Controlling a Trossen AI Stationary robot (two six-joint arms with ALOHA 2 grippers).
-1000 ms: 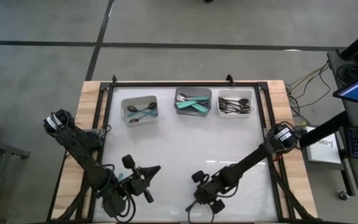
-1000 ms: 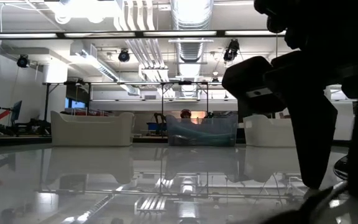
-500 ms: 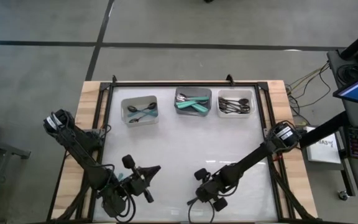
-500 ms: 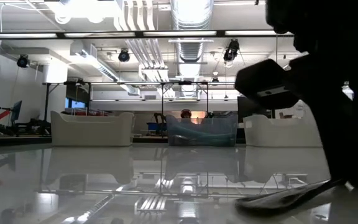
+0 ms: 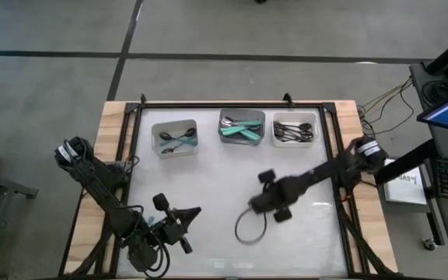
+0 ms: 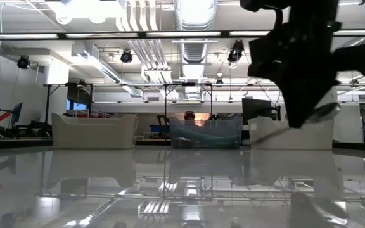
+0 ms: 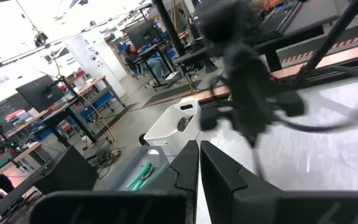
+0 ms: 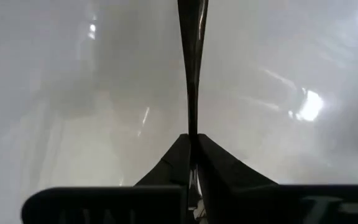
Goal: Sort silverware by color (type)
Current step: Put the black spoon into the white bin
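Silverware mostly lay in the three bins [image 5: 232,126] at the table's twelve o'clock edge, while one dark spoon [image 8: 191,68] hung pinched in the right gripper [image 5: 257,204], lifted near mid-table. The carry step looked under way; next it likely needed the black-spoon bin [image 5: 294,130] at one o'clock. The left gripper [image 5: 187,215] waited shut and empty at seven o'clock.
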